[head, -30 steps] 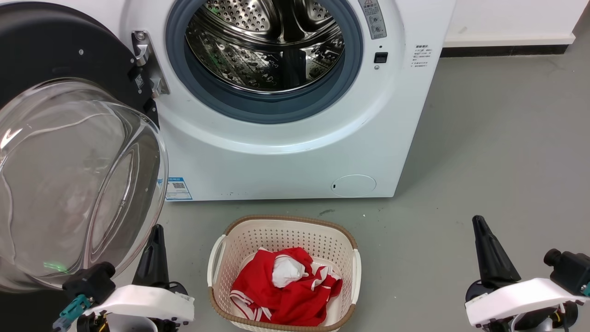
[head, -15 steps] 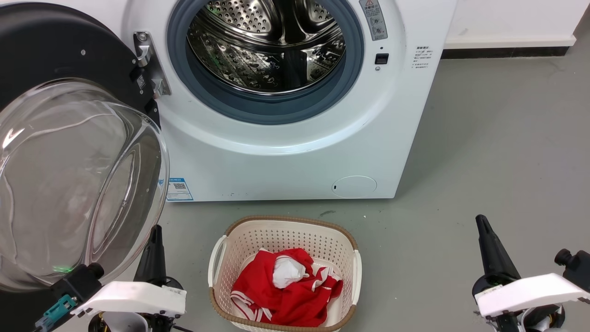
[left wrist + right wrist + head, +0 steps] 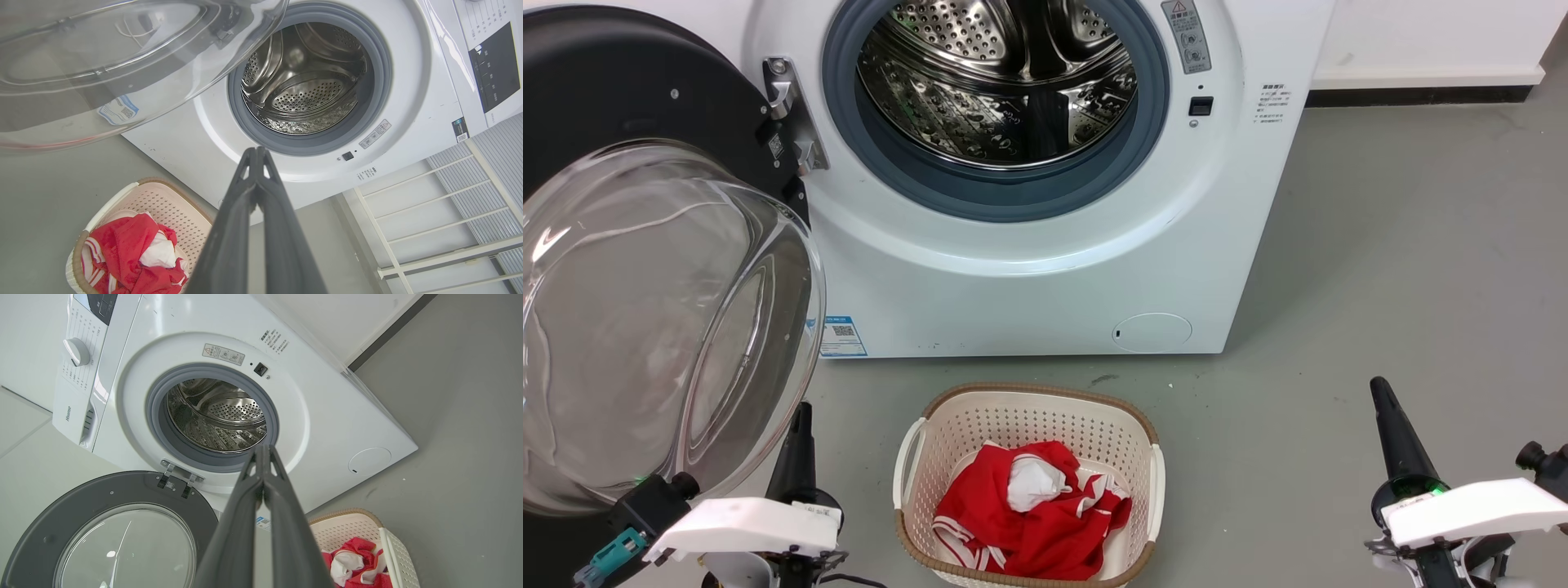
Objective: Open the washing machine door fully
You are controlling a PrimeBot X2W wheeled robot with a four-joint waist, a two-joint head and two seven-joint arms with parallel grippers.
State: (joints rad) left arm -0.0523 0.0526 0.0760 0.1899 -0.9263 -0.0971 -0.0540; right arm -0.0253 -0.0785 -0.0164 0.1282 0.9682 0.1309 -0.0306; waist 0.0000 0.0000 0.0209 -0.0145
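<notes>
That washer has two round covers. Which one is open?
The big black glass door, swung wide to the left; the small white flap low down sits shut.

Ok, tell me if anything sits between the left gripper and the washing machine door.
Nothing visible does. The left gripper, jaws shut, points up just beside the glass bowl of the washing machine door, and the gap between them is open. The laundry basket stands off to its other side.

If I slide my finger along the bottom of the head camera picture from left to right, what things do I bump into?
left gripper → cream laundry basket with red clothes inside → right gripper
</notes>
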